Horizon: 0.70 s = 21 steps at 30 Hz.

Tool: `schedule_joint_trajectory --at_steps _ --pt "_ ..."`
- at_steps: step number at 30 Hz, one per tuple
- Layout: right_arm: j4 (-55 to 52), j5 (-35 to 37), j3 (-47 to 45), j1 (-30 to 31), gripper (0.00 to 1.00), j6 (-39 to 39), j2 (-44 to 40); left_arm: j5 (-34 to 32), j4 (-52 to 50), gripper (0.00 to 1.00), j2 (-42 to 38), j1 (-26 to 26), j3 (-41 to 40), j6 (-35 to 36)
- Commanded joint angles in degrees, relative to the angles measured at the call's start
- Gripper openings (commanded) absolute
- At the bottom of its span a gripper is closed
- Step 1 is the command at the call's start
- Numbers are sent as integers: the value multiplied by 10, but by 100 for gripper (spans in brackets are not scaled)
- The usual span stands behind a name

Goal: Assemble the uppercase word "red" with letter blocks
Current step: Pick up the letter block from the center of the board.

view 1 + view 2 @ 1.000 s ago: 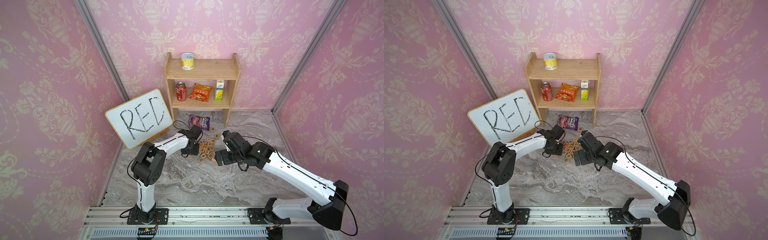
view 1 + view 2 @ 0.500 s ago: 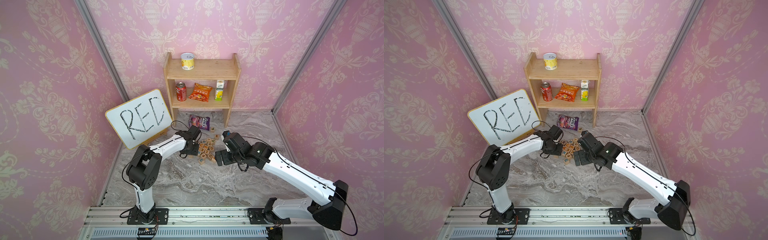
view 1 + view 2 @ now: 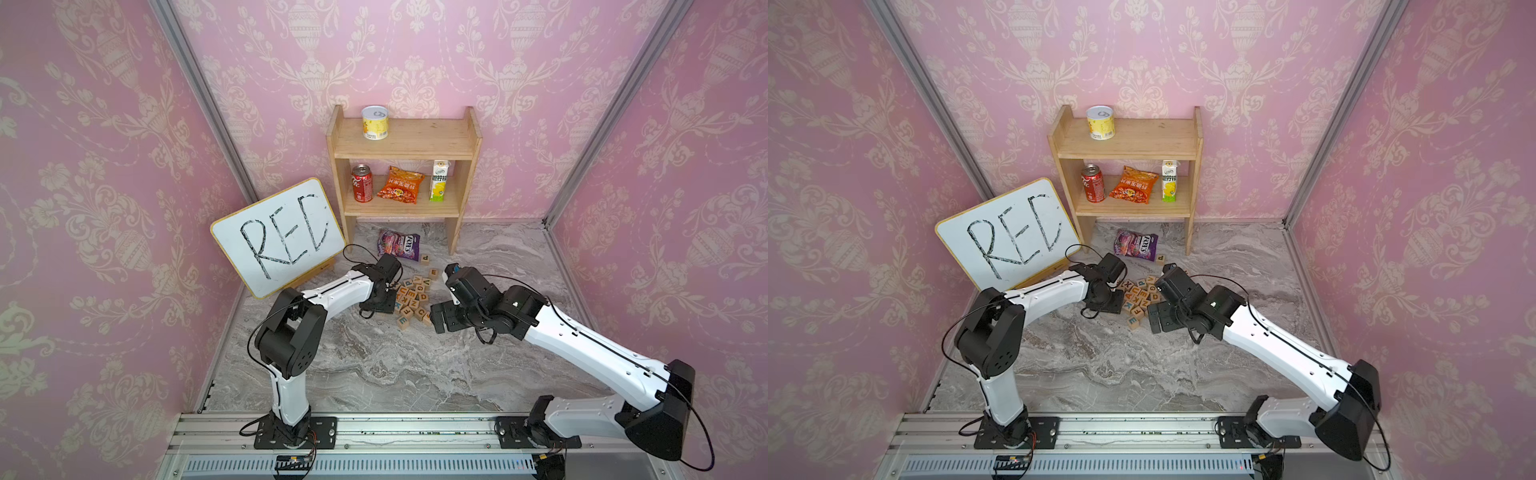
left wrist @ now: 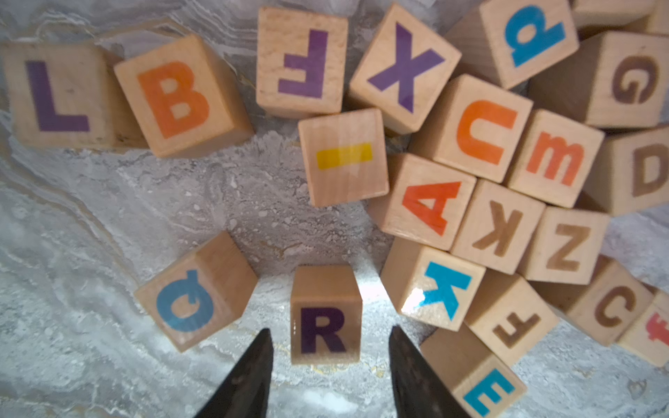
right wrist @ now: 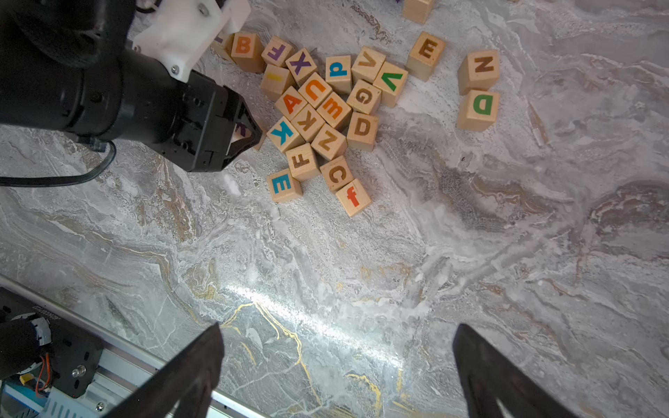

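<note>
Pink papered walls (image 3: 104, 166) close round a grey marble table (image 3: 374, 365), where both arms reach from the 6 o'clock rail (image 3: 374, 428) to the pile of blocks (image 3: 413, 295), the right arm (image 3: 582, 353) covering its 3 o'clock side in both top views. The left gripper (image 4: 331, 328), at the pile's 9 o'clock, points down, fingers slightly apart either side of the R block (image 4: 325, 315), not quite touching; the right gripper (image 5: 338, 325) hangs near 5 o'clock, fingers spread wide. The E block (image 3: 402, 321) sits at the pile's 6 o'clock edge; the D block (image 5: 479, 108), apart from it, we find only in the right wrist view.
</note>
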Motion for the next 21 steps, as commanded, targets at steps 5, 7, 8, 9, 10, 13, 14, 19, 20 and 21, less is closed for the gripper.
schedule_joint_trajectory --at_steps 5,7,8,9,10,13,14,19,20,21 --pt "3 0 -7 -2 100 6 3 -5 8 44 35 7 12 13" --pt "3 -1 -6 -2 100 6 3 -5 10 41 40 10 12 11" --pt "3 -2 -7 -2 100 5 3 -5 9 38 40 10 11 10" --pt "3 -3 -7 -2 100 5 3 -4 10 35 39 10 11 10" --pt "4 -4 -7 -2 100 4 3 -3 11 31 38 10 11 10" --pt "7 -9 -6 -1 100 2 5 -3 7 17 32 10 11 10" --pt "7 -12 -5 -2 100 1 6 -4 4 12 30 10 11 9" --pt "12 -27 -2 -2 100 -6 14 -17 -30 0 31 9 17 -3" --pt "15 -31 -2 -1 100 -7 15 -24 -36 0 29 8 16 -4" --pt "17 -36 -3 -2 100 -9 15 -35 -43 0 23 7 15 -5"
